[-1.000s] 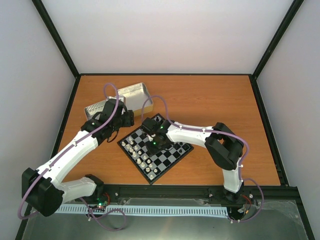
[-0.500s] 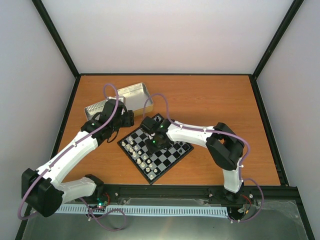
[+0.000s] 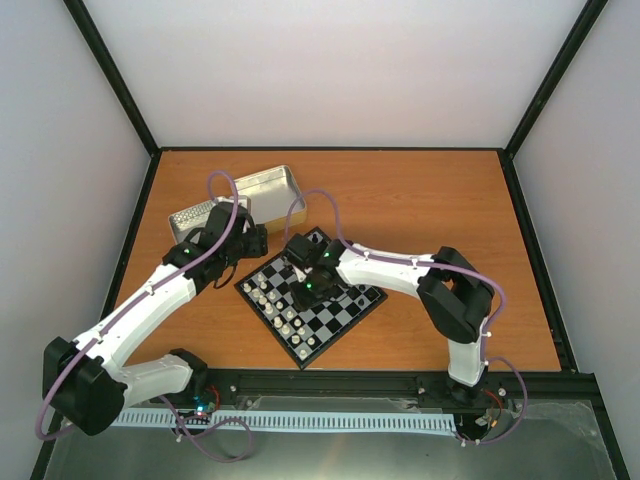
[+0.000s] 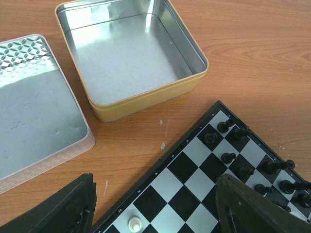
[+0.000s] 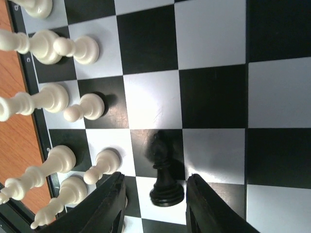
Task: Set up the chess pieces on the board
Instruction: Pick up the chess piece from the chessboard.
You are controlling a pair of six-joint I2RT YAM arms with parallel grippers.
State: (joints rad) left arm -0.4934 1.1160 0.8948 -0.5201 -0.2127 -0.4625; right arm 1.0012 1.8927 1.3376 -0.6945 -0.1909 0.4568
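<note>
The board (image 3: 322, 322) lies turned diagonally in the middle of the table. Cream pieces (image 3: 272, 303) stand in two rows along its near-left side; they also show in the right wrist view (image 5: 77, 49). My right gripper (image 3: 305, 282) hangs low over the board, open. In its wrist view a black bishop (image 5: 165, 180) lies on its side between the fingers (image 5: 111, 206), touching neither. My left gripper (image 3: 252, 240) is open and empty over the board's far-left edge (image 4: 171, 148). Below it are one cream pawn (image 4: 134, 224) and several black pieces (image 4: 228, 158).
An open silver tin (image 3: 268, 190) with a gold wall (image 4: 146, 99) and its patterned lid (image 3: 195, 216) lie on the table behind the left gripper, close to the board's far corner. Black frame rails border the table.
Both arms have shifted only slightly; the right gripper stays open around the black bishop.
</note>
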